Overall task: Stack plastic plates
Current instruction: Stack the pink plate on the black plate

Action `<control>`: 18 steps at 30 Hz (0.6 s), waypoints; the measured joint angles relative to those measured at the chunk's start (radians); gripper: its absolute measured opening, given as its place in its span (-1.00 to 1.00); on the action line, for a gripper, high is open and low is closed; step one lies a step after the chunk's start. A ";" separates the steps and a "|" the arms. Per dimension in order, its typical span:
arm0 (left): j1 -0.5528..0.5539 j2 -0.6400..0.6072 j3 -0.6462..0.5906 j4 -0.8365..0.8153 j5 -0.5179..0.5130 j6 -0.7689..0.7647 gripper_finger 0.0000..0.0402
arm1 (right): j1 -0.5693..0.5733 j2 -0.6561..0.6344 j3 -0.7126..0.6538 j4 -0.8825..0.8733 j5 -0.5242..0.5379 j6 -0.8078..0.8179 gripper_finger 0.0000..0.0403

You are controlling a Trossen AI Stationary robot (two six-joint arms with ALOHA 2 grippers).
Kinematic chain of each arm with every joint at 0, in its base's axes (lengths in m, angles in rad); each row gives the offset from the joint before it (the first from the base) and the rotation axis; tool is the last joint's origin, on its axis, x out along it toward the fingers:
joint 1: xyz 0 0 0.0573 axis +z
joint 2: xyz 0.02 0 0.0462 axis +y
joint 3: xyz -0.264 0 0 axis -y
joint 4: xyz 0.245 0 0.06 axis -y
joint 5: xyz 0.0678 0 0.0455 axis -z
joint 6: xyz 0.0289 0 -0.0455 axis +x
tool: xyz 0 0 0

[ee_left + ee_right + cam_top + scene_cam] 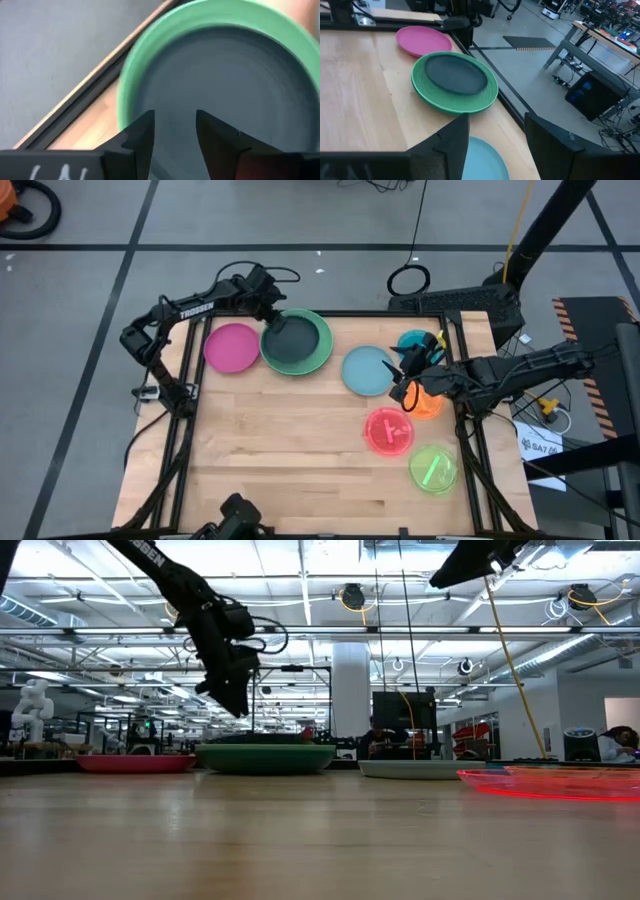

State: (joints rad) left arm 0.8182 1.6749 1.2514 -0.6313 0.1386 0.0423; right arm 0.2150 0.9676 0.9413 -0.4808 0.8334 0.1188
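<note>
A black plate [293,336] lies inside a green plate [318,358] near the table's far edge, and both show in the right wrist view [455,75]. A magenta plate [232,347] rests flat to their left and a pale blue plate [366,370] to their right. Teal [412,340], orange [428,404], pink [389,431] and lime [433,469] small plates lie along the right side. My left gripper [275,320] hangs open and empty above the green stack's far-left rim [235,700] [175,125]. My right gripper [402,372] is open and empty above the pale blue plate's right edge [495,125].
Bare wood fills the table's middle and near half [290,460]. A black frame rail [190,410] runs along the table edges. Cables and a dark stand [455,300] sit beyond the far-right corner. The room's benches and equipment show behind the table in the low view.
</note>
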 joint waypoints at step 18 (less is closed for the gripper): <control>-0.362 -0.312 0.001 0.090 0.002 0.113 -0.26 | 0.000 0.083 0.000 0.088 0.001 -0.008 -0.09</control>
State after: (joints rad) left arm 0.4559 1.3627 1.2522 -0.5414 0.1402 0.1554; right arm 0.2150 1.0505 0.9413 -0.3925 0.8340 0.1113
